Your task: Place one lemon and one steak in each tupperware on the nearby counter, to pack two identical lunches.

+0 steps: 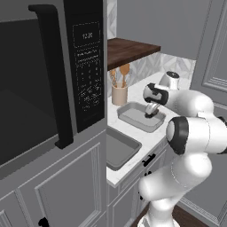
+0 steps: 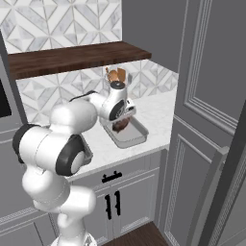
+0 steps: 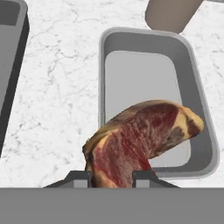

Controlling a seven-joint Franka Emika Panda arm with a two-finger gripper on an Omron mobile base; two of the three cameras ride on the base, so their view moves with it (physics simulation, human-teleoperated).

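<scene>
- Your steak (image 3: 140, 140) hides the near wall of the tupperware (image 3: 199, 100).
- The utensil cup (image 3: 170, 15) runs off the top edge.
- The second tupperware (image 3: 11, 52) is clipped at the left.

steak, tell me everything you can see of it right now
The steak is a raw slab, dark red and marbled, with a pale cream and yellowish fat rim along its edge. It looks soft, curving in an arc. One end is pinched in the shut gripper, and the rest hangs over the near rim of a grey rectangular tupperware on the white marble counter. Whether it touches the tupperware I cannot tell. In the right base view it shows as a dark reddish lump over the tupperware.
</scene>
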